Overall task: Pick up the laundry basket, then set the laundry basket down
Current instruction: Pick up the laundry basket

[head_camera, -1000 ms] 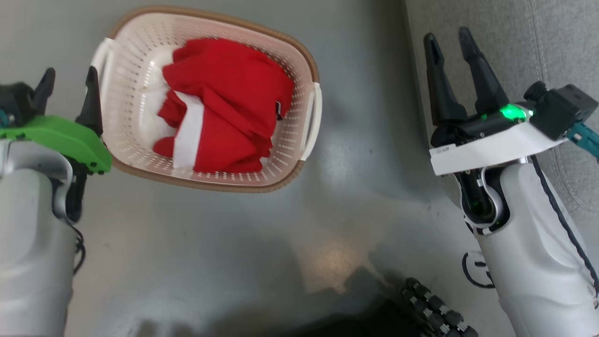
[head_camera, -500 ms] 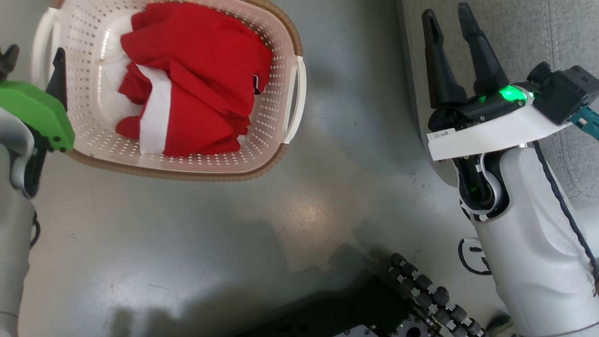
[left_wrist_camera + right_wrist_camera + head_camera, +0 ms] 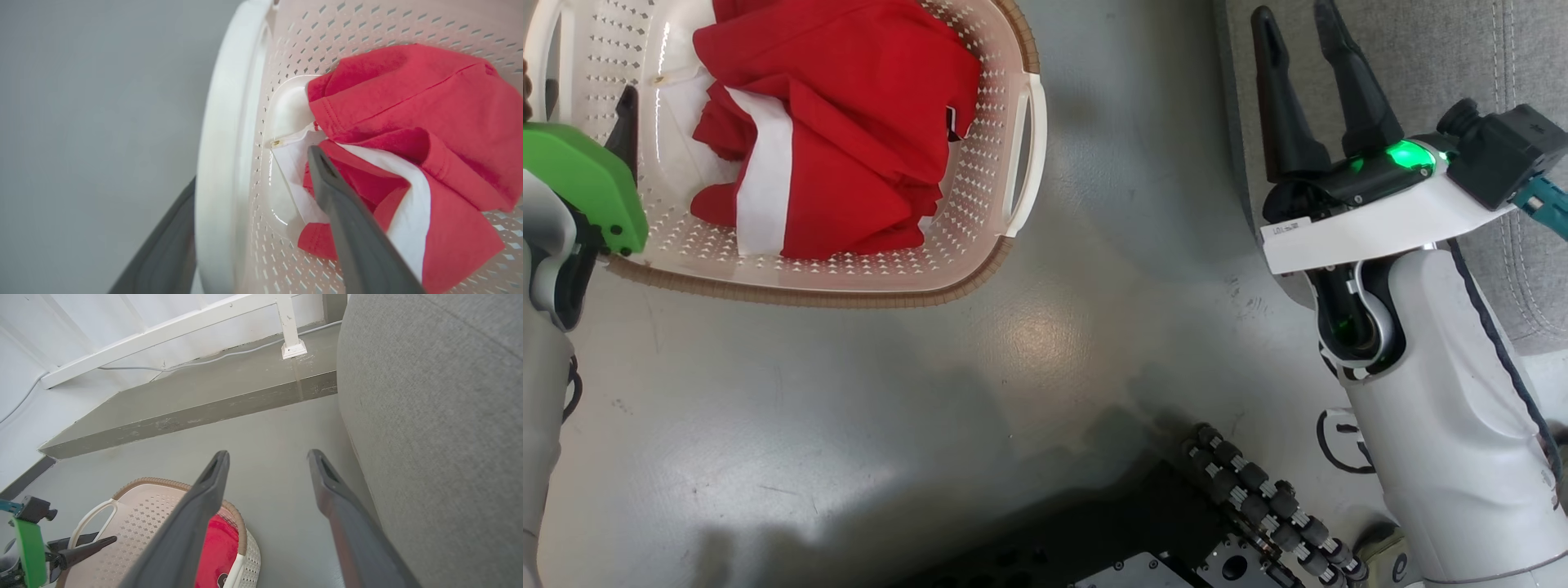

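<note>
The laundry basket [image 3: 992, 256], cream and perforated with a brown rim, sits on the grey floor at the upper left of the head view and holds red and white clothes [image 3: 833, 122]. My left gripper [image 3: 576, 90] is open and straddles the basket's left white handle [image 3: 229, 122]. One finger is inside the basket beside the clothes and the other is outside the handle. The left gripper [image 3: 81, 547] also appears at the basket's [image 3: 139, 514] left side in the right wrist view. My right gripper [image 3: 1292, 20] is open and holds nothing, well right of the basket, beside the sofa [image 3: 267, 455].
A grey fabric sofa [image 3: 1462, 65] stands at the right, close to my right arm. My dark base with a row of rollers [image 3: 1258, 506] fills the lower middle. Beyond the basket are a raised grey ledge [image 3: 204, 396] and a white rail post [image 3: 292, 347].
The head camera has swung, so the basket sits further up and left in the picture. My left gripper has gone from beside the handle to astride it. The right gripper has hardly moved.
</note>
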{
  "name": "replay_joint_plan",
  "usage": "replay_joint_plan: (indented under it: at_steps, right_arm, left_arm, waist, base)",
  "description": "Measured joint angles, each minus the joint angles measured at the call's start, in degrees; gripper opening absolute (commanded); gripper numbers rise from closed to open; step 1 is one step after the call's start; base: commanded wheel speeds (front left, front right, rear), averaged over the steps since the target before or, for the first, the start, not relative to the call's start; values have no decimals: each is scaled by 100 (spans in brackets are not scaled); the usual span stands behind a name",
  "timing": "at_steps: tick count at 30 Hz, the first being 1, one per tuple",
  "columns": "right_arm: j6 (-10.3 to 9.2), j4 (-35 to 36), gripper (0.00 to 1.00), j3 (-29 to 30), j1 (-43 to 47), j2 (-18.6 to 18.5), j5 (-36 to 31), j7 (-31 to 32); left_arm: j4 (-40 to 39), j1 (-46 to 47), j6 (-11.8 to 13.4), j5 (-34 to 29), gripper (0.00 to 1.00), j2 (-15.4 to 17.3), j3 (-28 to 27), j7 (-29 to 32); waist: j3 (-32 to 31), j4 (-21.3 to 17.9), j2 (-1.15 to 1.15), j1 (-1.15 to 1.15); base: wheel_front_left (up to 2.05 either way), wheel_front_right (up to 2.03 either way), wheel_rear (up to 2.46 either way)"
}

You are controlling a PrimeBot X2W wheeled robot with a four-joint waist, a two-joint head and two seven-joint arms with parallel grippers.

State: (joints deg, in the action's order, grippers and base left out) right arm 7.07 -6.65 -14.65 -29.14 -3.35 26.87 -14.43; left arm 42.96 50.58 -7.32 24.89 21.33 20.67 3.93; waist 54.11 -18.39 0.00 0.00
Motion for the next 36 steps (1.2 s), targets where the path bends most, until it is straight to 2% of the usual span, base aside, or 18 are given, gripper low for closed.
replay_joint_plan:
  at_steps: [1,2,3,4,5,6,7,14,21,25,36]
  right_arm:
    - [0,-3,100,-12,-3,2,0,0]
    - [0,-9,100,-22,-4,5,0,0]
    - [0,-13,100,-27,-6,10,0,0]
    - [0,-16,100,-30,-8,11,0,0]
    - [0,-21,100,-31,-10,11,0,0]
    - [0,-23,100,-31,-14,11,0,0]
    - [0,-25,100,-31,-19,11,0,0]
    - [0,-94,100,-21,-94,16,0,-1]
    - [0,-178,100,-10,-94,23,0,-1]
    - [0,-242,100,2,-92,24,0,-1]
    - [0,-401,100,26,-66,26,-1,-15]
  left_arm:
    - [42,11,0,42,100,4,11,7]
    - [80,24,0,99,87,13,30,7]
    - [99,35,0,164,67,26,51,7]
    - [118,54,0,193,41,43,74,7]
    - [133,82,0,222,26,62,102,8]
    - [146,114,0,233,5,80,130,9]
    - [156,131,0,261,0,97,151,11]
    - [372,191,-43,394,0,102,241,-41]
    - [677,165,-19,939,0,-236,181,-258]
    - [869,74,-12,1036,0,-283,77,-443]
    - [1158,-383,23,1456,0,-673,118,-764]
  waist:
    - [5,-2,0,0]
    - [9,-3,0,0]
    - [11,-4,0,0]
    - [13,-6,0,0]
    - [14,-7,0,0]
    - [15,-8,0,0]
    - [15,-9,0,0]
    - [-24,-5,0,0]
    - [-264,33,0,0]
    - [-419,68,0,0]
    - [-932,163,0,0]
  base:
    - [0,0,0]
    - [0,0,0]
    - [0,0,0]
    - [0,0,0]
    - [0,0,0]
    - [0,0,0]
    - [0,0,0]
    - [0,0,0]
    - [0,0,0]
    - [0,0,0]
    - [0,0,0]
